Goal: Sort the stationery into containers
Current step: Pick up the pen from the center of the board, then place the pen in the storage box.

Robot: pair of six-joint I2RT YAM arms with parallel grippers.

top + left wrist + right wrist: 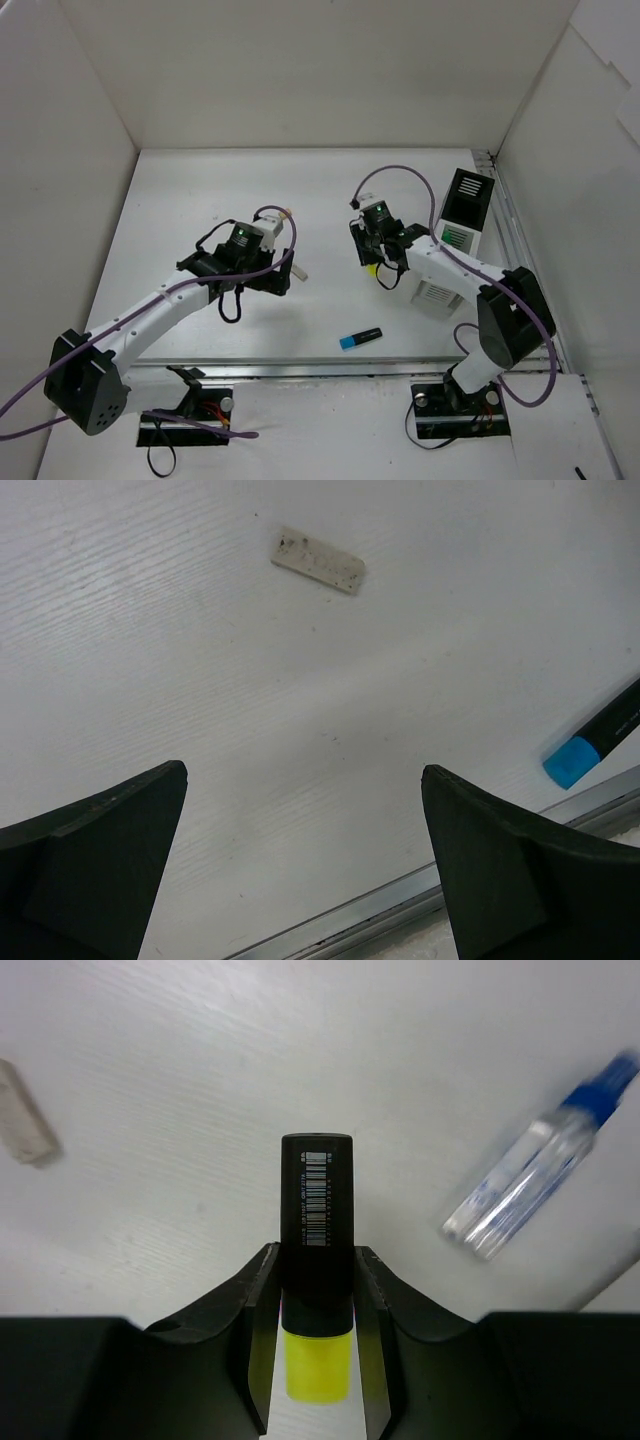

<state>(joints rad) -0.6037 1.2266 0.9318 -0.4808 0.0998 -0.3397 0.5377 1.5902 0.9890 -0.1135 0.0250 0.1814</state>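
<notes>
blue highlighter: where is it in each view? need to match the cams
Top external: the blue highlighter lies low centre, just beyond the metal rail.
Left wrist: at the right edge, its blue cap end nearest the rail.
Right wrist: not in it; the right gripper holds the yellow highlighter.
Shared landmark: the metal rail, in the top and left wrist views.

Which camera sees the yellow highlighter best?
The right wrist view: the yellow highlighter sits close and centred, clamped in the right gripper. The top view shows only a yellow speck; the left wrist view misses it.
</notes>
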